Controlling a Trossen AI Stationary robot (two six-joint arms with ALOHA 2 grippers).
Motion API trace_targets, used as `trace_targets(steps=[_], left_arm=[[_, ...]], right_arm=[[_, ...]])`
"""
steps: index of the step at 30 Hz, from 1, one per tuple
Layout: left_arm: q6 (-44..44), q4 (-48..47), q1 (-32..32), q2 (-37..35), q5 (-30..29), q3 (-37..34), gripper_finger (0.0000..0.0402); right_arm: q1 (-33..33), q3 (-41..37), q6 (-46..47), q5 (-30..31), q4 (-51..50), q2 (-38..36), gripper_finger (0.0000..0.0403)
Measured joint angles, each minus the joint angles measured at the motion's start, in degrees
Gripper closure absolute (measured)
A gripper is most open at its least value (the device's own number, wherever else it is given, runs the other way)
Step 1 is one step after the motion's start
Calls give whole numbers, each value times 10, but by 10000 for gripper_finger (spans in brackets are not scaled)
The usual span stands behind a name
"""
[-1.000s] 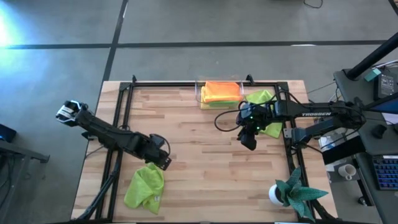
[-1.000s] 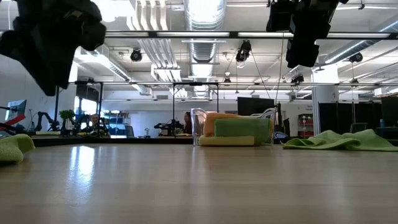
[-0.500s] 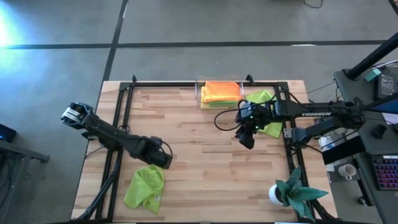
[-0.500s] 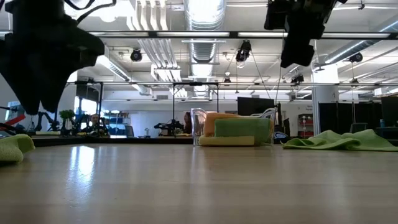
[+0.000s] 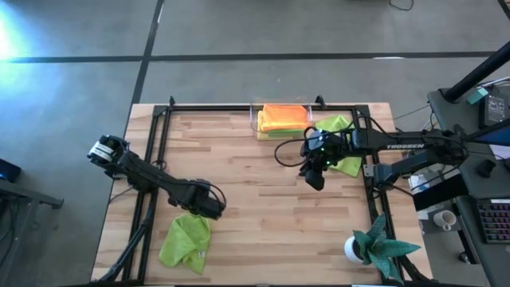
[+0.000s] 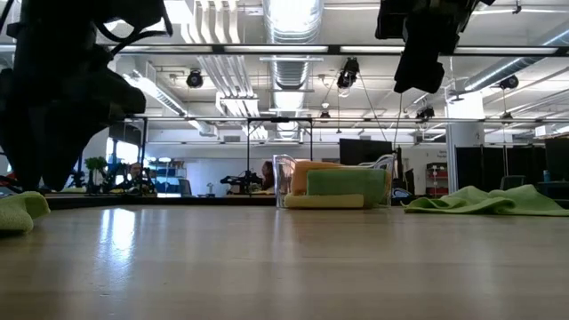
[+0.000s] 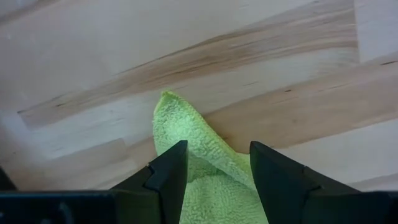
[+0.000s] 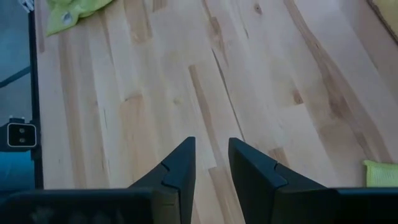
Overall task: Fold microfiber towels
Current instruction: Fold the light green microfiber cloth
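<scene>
My left gripper [image 5: 209, 209] hangs over the near-left of the table, fingers partly open, nothing in them. The crumpled lime towel [image 5: 186, 239] lies just past the fingertips, on the near side. In the left wrist view one pointed corner [image 7: 166, 98] of it runs up between my two fingers [image 7: 168, 174], with the bulk of the cloth beneath them. So the towel's long axis runs across my reach, roughly. That corner is the pick point, I judge: straight down, then close.

Folded orange and yellow towels [image 5: 283, 119] sit stacked at the far edge in the clear bin [image 5: 256, 118].

My right gripper [image 5: 314, 177] hovers high over bare wood, fingers partly open, empty. The other loose lime towel [image 5: 341, 145] is beside its wrist, toward the right edge, not ahead of the fingers.

Left arm is clearly nearer its towel.
</scene>
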Motion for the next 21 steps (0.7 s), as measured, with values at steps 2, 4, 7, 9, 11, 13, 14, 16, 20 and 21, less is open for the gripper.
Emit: trace_targets(steps=[2, 4, 7, 9, 11, 13, 14, 16, 20, 21], left_arm=[[0, 4, 0, 1, 0, 0, 244], [-1, 18, 0, 4, 0, 0, 244], [-1, 32, 0, 10, 1, -1, 244], [-1, 34, 0, 16, 1, -1, 244], [-1, 34, 0, 22, 1, -2, 244], [2, 34, 0, 27, 2, -2, 244], [3, 33, 0, 28, 4, -2, 244], [11, 26, 0, 29, 7, -1, 244], [17, 8, -2, 22, 16, 1, 244], [17, 2, -4, 18, 17, 1, 244]], right_arm=[[0, 0, 0, 0, 0, 0, 309], [0, 0, 0, 0, 0, 0, 309], [0, 0, 0, 0, 0, 0, 309], [0, 0, 0, 0, 0, 0, 309], [0, 0, 0, 0, 1, 0, 309], [0, 0, 4, 0, 1, 0, 309], [0, 0, 7, 0, 1, 0, 309], [0, 0, 11, 0, 1, 0, 309], [0, 0, 11, 0, 3, 0, 309], [0, 0, 11, 0, 6, 0, 309]])
